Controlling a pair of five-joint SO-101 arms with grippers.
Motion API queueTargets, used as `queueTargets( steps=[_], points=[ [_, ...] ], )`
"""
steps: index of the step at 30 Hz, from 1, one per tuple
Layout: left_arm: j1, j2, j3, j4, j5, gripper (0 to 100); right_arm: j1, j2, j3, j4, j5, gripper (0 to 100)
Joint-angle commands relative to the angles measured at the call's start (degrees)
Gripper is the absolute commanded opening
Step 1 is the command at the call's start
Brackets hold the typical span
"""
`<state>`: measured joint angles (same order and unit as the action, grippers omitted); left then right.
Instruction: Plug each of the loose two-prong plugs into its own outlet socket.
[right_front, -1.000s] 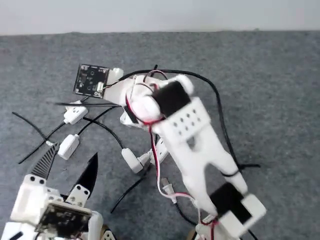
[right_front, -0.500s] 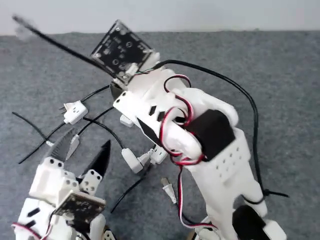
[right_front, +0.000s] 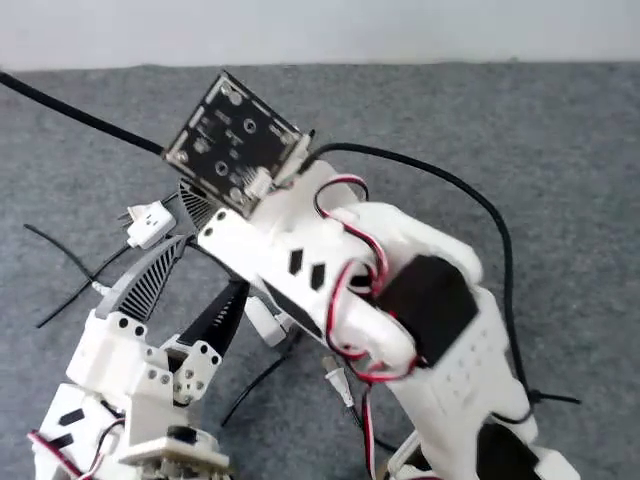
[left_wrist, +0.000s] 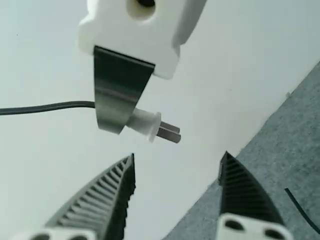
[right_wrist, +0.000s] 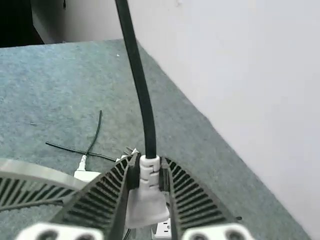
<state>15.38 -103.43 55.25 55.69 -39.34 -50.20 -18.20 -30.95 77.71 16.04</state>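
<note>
Right gripper (right_wrist: 147, 161) pinches the white two-prong plug (right_wrist: 144, 200) on its thick black cable (right_wrist: 136, 75) — held up off the grey carpet (right_front: 560, 150), prongs bare, in no socket. Left gripper (left_wrist: 178, 156) is spread wide, holding nothing, near that plug. White outlet socket (right_front: 150, 224) and another small white plug (right_front: 335, 378) lie on the carpet — apart.

Your right hand (right_wrist: 149, 162) grips the plug (right_wrist: 145, 205) with its prongs hidden in the wrist view; the cord (right_wrist: 141, 100) runs out of frame
</note>
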Motion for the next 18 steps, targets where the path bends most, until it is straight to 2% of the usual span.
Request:
queueTargets(
  steps=[1,4,8,12,18],
  points=[
    [5.5,-1.0,0.7,-2.0,-2.5,26,-0.7,-2.7,-1.4,-0.2,-0.6,0.9],
    [10.0,-1.0,1.8,-2.4,-4.2,26,-1.2,-2.7,-1.4,-0.5,0.7,0.9],
    [14.2,-0.8,3.4,-2.4,-5.6,26,-6.5,-2.8,-1.4,-0.1,3.6,0.9],
    [15.1,-0.9,4.2,-3.3,-9.1,26,-10.7,-3.0,-1.4,-0.4,5.2,0.9],
    [14.7,-0.9,3.9,-3.9,-12.0,26,-11.0,-3.1,-2.5,0.8,6.4,0.9]
  ],
)
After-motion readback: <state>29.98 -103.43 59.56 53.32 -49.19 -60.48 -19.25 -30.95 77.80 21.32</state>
